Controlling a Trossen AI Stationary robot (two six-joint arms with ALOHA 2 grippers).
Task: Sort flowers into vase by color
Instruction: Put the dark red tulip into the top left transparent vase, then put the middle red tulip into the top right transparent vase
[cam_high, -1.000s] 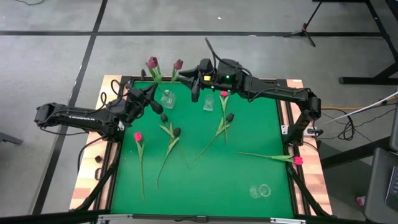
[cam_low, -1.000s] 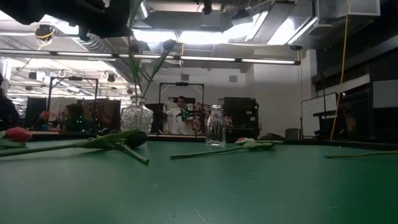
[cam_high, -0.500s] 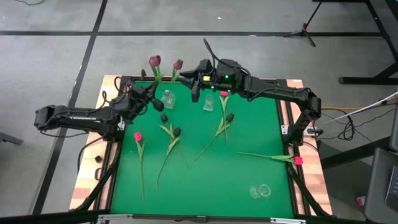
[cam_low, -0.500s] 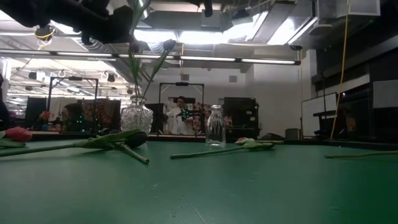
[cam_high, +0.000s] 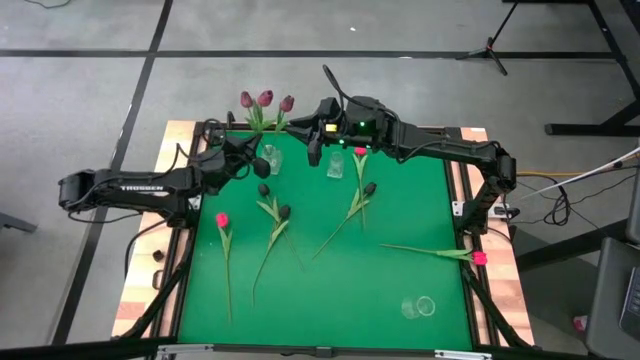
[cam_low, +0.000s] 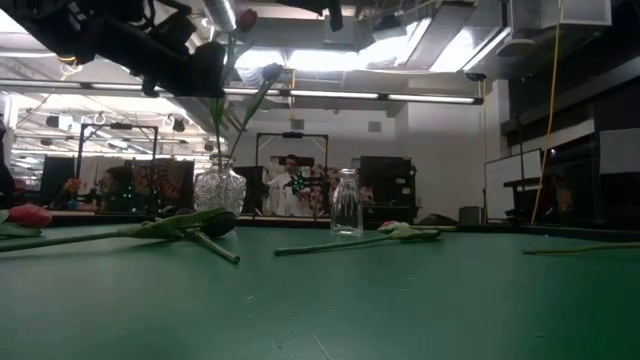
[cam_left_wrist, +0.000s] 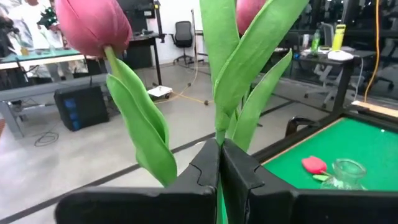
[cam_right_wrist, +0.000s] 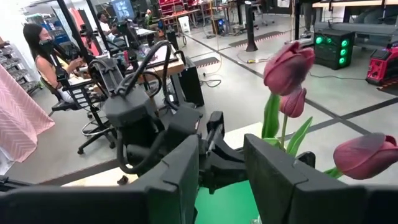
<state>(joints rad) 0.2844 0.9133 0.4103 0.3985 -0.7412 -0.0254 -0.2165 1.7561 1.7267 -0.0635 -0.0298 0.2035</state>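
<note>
Pinching a purple flower (cam_high: 264, 98) stem, left gripper (cam_left_wrist: 219, 163) above round vase (cam_high: 268, 158), right gripper (cam_high: 316, 153) fingers apart beside it, flowers lying on green mat (cam_high: 330, 275).

three purple flowers (cam_high: 264, 99) upright in vase (cam_high: 269, 159), others strewn flat

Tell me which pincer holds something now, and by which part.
The left pincer is shut on a purple tulip, gripping its green stem among the leaves. The right pincer is open, holding nothing.
</note>
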